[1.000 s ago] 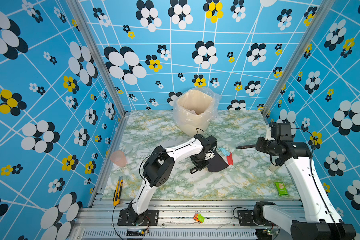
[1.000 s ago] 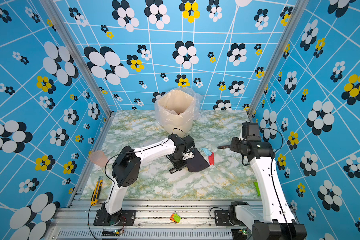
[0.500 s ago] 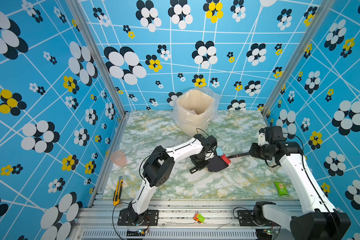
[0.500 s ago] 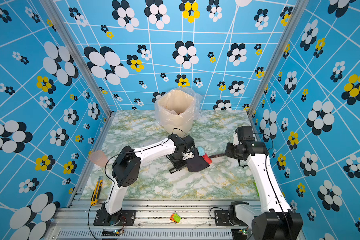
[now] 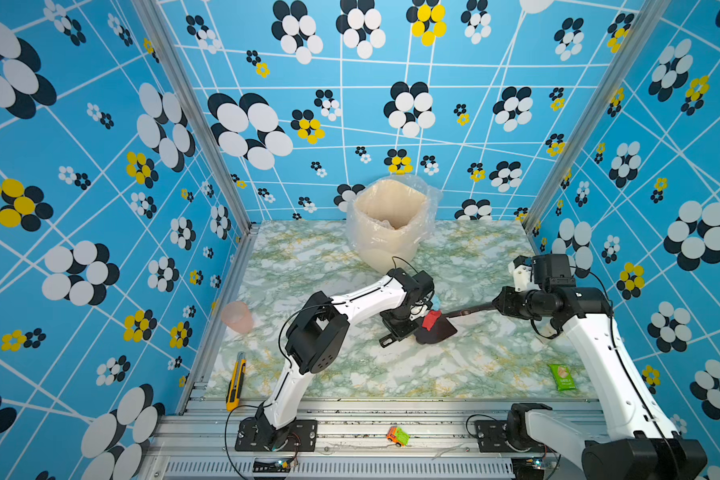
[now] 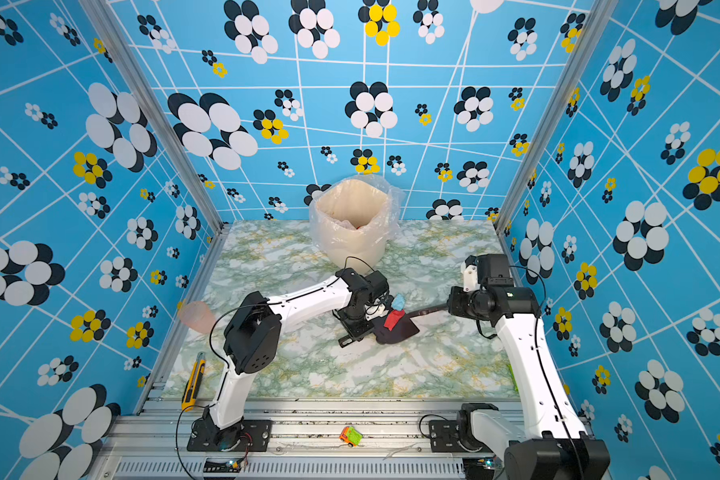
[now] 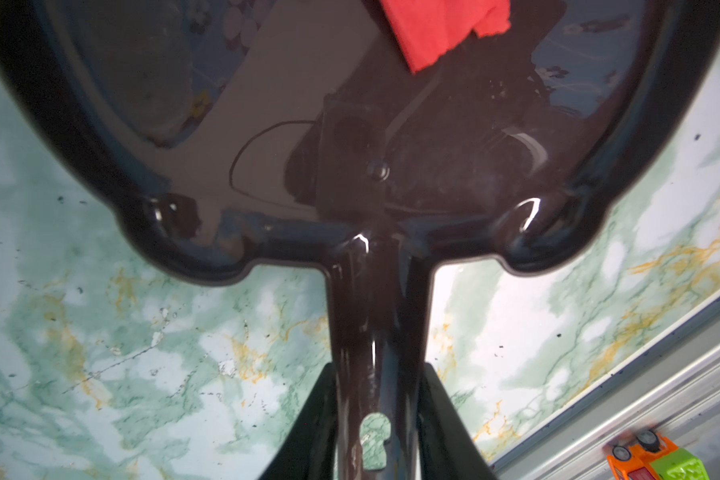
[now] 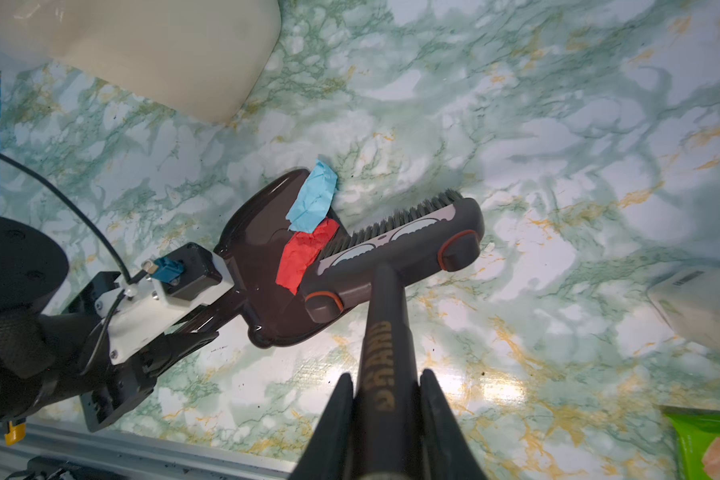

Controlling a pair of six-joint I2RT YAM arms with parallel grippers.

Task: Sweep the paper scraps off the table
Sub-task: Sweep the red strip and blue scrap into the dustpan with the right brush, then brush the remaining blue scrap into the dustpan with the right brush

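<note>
My left gripper [image 7: 377,374] is shut on the handle of a dark brown dustpan [image 7: 350,124] that lies on the marble table [image 5: 474,365] near its middle. A red paper scrap [image 8: 306,253] lies on the pan near its lip. A light blue paper scrap [image 8: 312,197] rests half on the pan's edge, half on the table. My right gripper [image 8: 385,374] is shut on the handle of a dark brush [image 8: 395,245]. The brush's bristles press against the red scrap at the pan's mouth. Both top views show the dustpan [image 5: 437,330] and the red scrap [image 6: 393,320].
A cream bin [image 5: 391,224] lined with a clear bag stands at the back centre, behind the left arm. A green snack packet [image 5: 562,376] lies front right, a yellow utility knife [image 5: 235,380] front left, a pink cup [image 5: 237,316] at the left edge. A toy car [image 5: 397,436] sits on the front rail.
My right arm has swung left and brought the brush up to the dustpan's mouth. The red scrap has slid onto the pan. The left arm and the pan have held still.
</note>
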